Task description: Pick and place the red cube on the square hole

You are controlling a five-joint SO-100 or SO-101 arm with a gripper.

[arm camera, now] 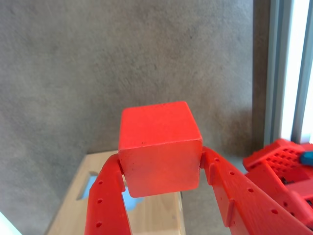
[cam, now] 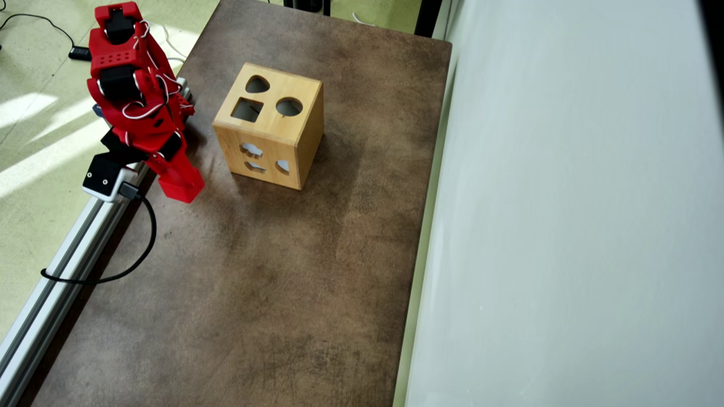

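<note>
In the wrist view the red cube (arm camera: 159, 149) fills the middle, clamped at its lower sides between my two red fingers (arm camera: 105, 200). My gripper (arm camera: 162, 164) is shut on it, held above the brown table. Below it lies the light wooden box (arm camera: 156, 215) with one cutout partly hidden behind the left finger; its shape cannot be told. From overhead, my gripper (cam: 182, 189) hangs left of the box (cam: 268, 127), apart from it, and the cube blends into the red fingers. The square hole (cam: 247, 109) is on the box's top face, beside a round and a teardrop cutout.
An aluminium rail (cam: 68, 254) runs along the table's left edge, with a black cable (cam: 141, 249) looping from the white wrist camera (cam: 104, 176). A pale wall panel (cam: 565, 226) bounds the table on the right. The brown tabletop (cam: 254, 294) stretches toward the near edge.
</note>
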